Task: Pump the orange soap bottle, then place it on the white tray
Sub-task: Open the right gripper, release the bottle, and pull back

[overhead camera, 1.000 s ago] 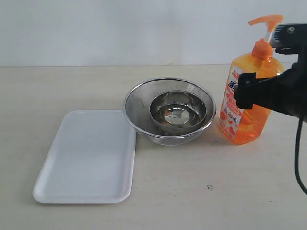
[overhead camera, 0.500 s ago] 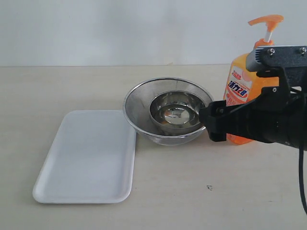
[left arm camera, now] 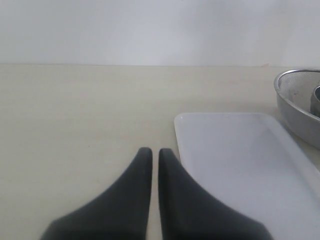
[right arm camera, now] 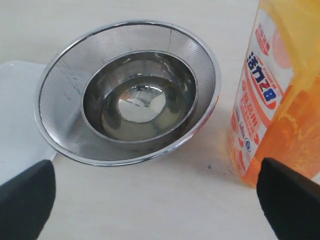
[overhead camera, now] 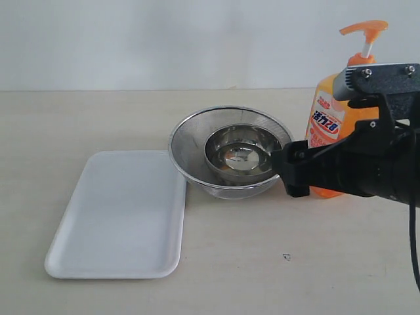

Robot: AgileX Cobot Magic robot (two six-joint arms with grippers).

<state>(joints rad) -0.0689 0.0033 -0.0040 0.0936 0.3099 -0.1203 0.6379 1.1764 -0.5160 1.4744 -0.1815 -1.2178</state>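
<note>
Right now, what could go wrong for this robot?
The wide-open right gripper hangs close to both the tall orange plastic soap bottle and the round steel mesh strainer bowl, so a finger might knock the bowl. An off-centre grip could tip the tall bottle.

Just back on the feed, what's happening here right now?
The right gripper hangs low in front of the orange soap bottle, fingers wide open and holding nothing. The bottle stands upright on the table beside the steel strainer bowl, its pump head raised with nothing pressing it. The white tray lies on the bowl's other side with nothing on it. The left gripper is shut near the tray's edge, holding nothing.
</note>
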